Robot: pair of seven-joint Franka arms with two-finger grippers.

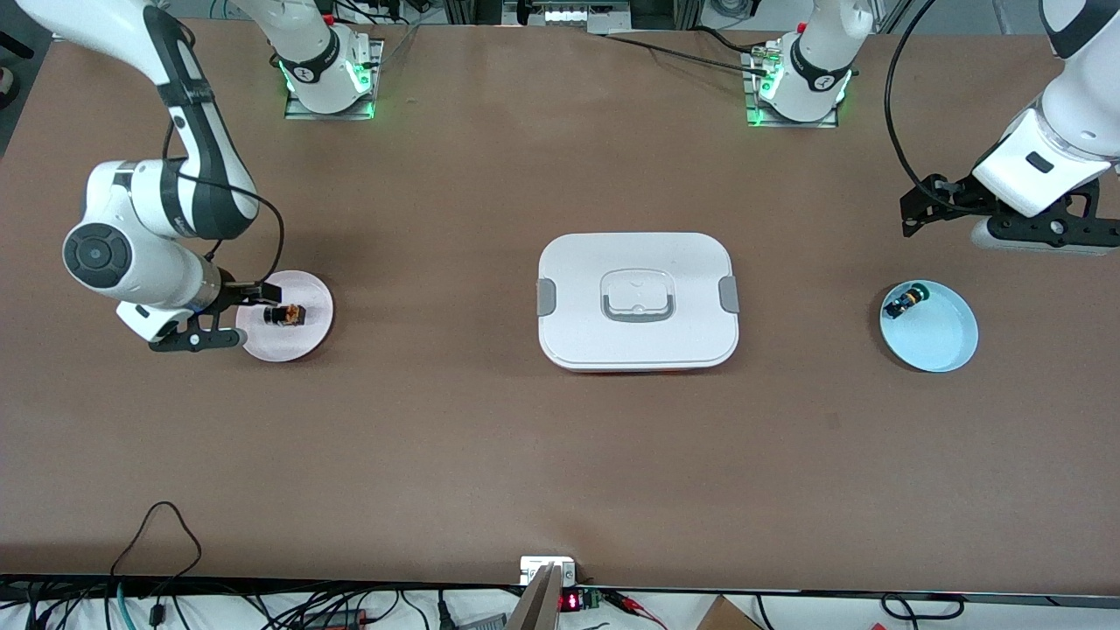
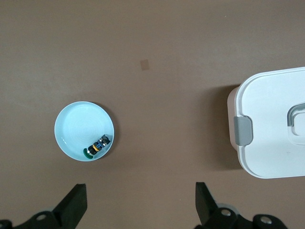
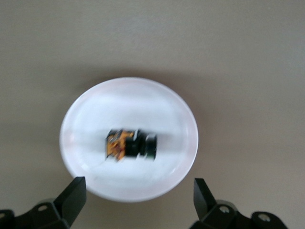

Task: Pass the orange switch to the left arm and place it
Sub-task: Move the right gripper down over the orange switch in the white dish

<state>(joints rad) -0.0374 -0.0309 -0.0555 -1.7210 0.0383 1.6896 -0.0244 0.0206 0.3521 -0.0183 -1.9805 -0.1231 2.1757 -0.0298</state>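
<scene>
The orange switch (image 1: 286, 314) (image 3: 131, 144) lies on its side on a pink plate (image 1: 308, 337) (image 3: 86, 119) toward the right arm's end of the worktop (image 1: 437, 437). The right hand (image 1: 234, 312) (image 3: 138, 196) hangs open over the plate's edge. The white box (image 1: 638, 300) (image 2: 274, 124) sits mid-worktop. The left hand (image 1: 941, 206) (image 2: 140, 202) waits open, above the worktop near a blue plate (image 1: 941, 337) (image 2: 78, 126) holding a green-tipped part (image 1: 901, 303) (image 2: 96, 147).
</scene>
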